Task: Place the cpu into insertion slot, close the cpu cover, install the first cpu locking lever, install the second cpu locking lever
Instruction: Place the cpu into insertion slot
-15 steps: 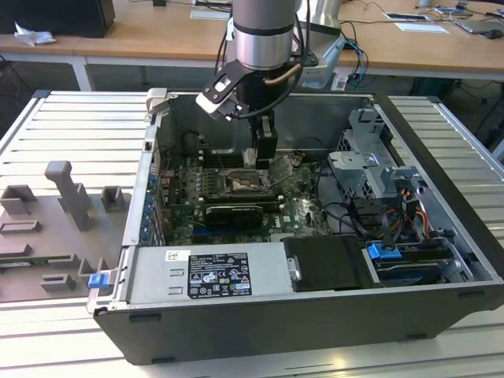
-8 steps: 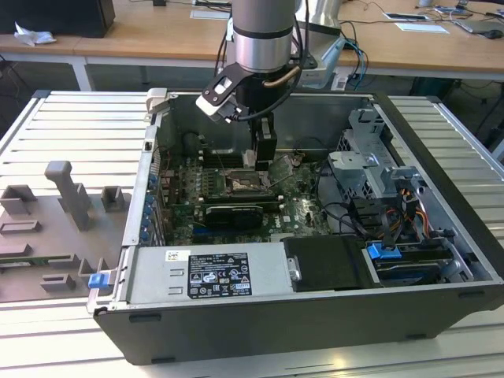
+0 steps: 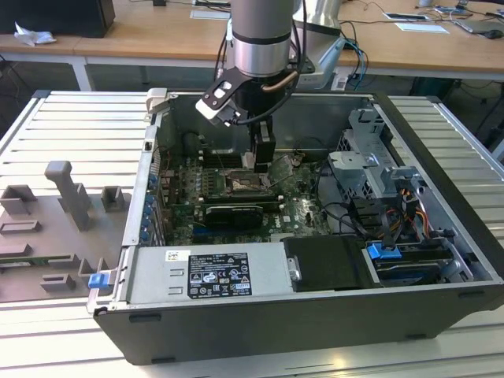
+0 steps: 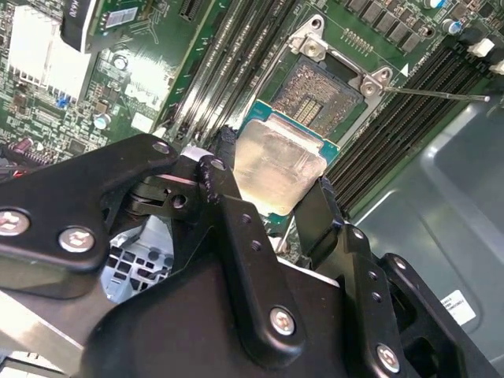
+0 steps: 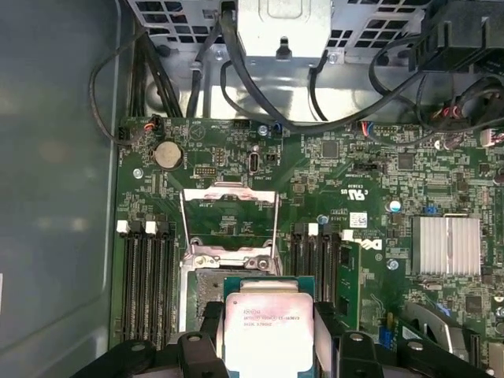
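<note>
My gripper (image 4: 276,179) is shut on the cpu (image 4: 277,165), a flat square chip with a pale silver top, its two black fingers pressing opposite edges. The chip hangs just above the motherboard, beside and partly over the insertion slot (image 4: 319,98), a dark square socket with a silver rim that lies open. In the first wrist view the cpu (image 5: 268,327) hides part of the insertion slot (image 5: 202,287), and the cpu cover (image 5: 229,191) stands swung up past it. A thin locking lever (image 4: 433,93) sticks out from the socket corner. In the exterior view the gripper (image 3: 262,164) reaches down into the open computer case.
Long black memory slots (image 5: 146,283) flank the socket on both sides. A black graphics card (image 3: 230,214), the power supply (image 3: 209,274) and a drive cage (image 3: 370,169) with cables crowd the case. A finned heatsink (image 5: 446,244) sits on the board. Grey fixtures (image 3: 71,197) stand outside.
</note>
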Action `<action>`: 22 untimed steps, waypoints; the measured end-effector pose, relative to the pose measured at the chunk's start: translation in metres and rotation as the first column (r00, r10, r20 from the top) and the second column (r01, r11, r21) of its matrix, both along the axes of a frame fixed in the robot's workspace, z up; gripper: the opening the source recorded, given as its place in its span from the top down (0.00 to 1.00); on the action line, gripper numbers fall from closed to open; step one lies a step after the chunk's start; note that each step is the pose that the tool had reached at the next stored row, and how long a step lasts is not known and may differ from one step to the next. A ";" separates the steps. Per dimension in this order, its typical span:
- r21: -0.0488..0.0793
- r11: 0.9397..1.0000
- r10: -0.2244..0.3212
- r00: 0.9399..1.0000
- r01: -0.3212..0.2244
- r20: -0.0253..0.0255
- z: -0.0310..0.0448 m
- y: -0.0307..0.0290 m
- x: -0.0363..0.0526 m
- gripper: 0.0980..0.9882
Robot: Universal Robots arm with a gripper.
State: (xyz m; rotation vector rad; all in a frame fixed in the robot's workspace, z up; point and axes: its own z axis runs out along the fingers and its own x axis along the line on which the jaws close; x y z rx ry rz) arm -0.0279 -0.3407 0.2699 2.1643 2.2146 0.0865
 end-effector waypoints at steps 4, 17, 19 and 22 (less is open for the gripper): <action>-0.001 1.000 0.000 1.000 0.000 0.000 -0.0065 0.0019 -0.0003 0.50; -0.001 1.000 0.000 1.000 0.000 -0.001 -0.0157 0.0032 -0.0004 0.50; -0.001 1.000 0.000 1.000 0.000 -0.001 -0.0176 0.0046 -0.0004 0.50; -0.001 1.000 0.000 1.000 0.000 -0.001 -0.0228 0.0091 -0.0005 0.50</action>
